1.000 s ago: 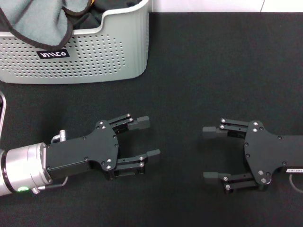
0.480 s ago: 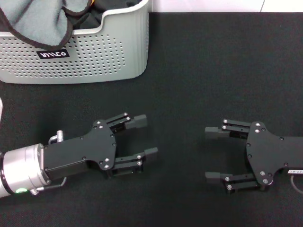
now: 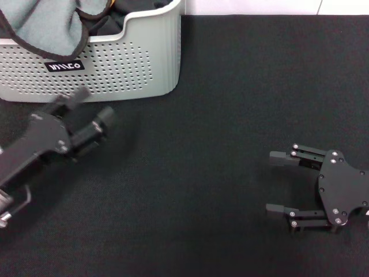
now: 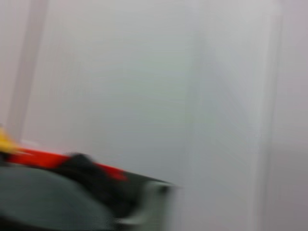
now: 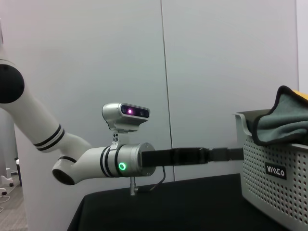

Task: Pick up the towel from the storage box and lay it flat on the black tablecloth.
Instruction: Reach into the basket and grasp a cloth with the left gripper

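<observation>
The storage box stands at the far left on the black tablecloth. The towel lies bunched in it, grey face up, with its black border draped over the front rim. My left gripper is open and empty, hovering just in front of the box's perforated front wall, blurred by motion. My right gripper is open and empty, well above the cloth at the near right. The right wrist view shows the towel hanging over the box, with the left arm reaching to it.
A dark item and a bit of orange lie in the box behind the towel. The tablecloth's far edge meets a white surface. The left wrist view shows a blurred grey towel and the box rim.
My left gripper has swung away from the near middle up and left to the front of the box. My right gripper has drifted right.
</observation>
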You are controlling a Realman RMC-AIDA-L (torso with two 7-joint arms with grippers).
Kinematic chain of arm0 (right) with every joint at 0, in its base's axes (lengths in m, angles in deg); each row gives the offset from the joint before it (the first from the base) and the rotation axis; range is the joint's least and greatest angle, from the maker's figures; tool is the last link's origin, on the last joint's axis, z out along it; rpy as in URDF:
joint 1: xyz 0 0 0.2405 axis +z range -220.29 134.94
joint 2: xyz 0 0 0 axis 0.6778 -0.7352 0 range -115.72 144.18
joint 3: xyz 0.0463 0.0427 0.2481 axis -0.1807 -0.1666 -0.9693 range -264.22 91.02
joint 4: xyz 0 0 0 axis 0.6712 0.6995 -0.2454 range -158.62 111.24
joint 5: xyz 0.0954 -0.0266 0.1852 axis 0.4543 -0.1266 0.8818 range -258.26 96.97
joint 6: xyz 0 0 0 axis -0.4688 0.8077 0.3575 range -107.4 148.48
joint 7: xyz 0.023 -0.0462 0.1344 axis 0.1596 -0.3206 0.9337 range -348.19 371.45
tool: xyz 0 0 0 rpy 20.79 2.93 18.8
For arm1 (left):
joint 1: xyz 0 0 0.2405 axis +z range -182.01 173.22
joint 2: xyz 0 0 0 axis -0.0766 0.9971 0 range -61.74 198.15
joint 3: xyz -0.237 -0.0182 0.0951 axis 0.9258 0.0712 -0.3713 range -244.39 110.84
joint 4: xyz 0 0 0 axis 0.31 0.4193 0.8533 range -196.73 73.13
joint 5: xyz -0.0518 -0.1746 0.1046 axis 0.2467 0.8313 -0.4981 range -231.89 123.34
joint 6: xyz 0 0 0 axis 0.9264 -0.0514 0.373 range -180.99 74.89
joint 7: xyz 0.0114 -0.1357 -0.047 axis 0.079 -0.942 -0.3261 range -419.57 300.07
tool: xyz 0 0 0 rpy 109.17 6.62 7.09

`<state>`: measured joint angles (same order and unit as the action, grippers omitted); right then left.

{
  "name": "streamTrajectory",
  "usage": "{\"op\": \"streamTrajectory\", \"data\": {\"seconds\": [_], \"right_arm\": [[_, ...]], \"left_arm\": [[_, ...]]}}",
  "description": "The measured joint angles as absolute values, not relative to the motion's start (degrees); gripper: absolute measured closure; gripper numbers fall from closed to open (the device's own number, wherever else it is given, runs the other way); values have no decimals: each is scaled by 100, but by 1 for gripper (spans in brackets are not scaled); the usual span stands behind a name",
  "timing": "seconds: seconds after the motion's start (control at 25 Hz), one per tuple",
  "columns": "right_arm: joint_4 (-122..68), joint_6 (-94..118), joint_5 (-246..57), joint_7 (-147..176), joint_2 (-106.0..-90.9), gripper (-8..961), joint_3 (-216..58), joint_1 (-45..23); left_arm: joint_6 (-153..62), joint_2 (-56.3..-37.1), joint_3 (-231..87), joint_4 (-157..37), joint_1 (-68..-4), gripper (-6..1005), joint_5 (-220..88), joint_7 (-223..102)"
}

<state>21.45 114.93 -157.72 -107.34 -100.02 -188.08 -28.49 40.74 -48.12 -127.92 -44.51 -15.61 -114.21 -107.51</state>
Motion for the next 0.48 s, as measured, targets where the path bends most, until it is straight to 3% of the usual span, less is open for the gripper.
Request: {"op": "streamTrajectory", "data": {"seconds": [0.28,0.48], "right_arm": [[2073,11487,-15752,-10800,-10010,129,-18815,-2875],[2073,11489,-15701,-10800,-10011,129,-18814,-2873]], "left_arm": [[3359,-5132,-11611,-4506,-1606,182,-11411,-10907],[3084,-5149,-11508,-4649,-1824,186,-11305,-11098]]}}
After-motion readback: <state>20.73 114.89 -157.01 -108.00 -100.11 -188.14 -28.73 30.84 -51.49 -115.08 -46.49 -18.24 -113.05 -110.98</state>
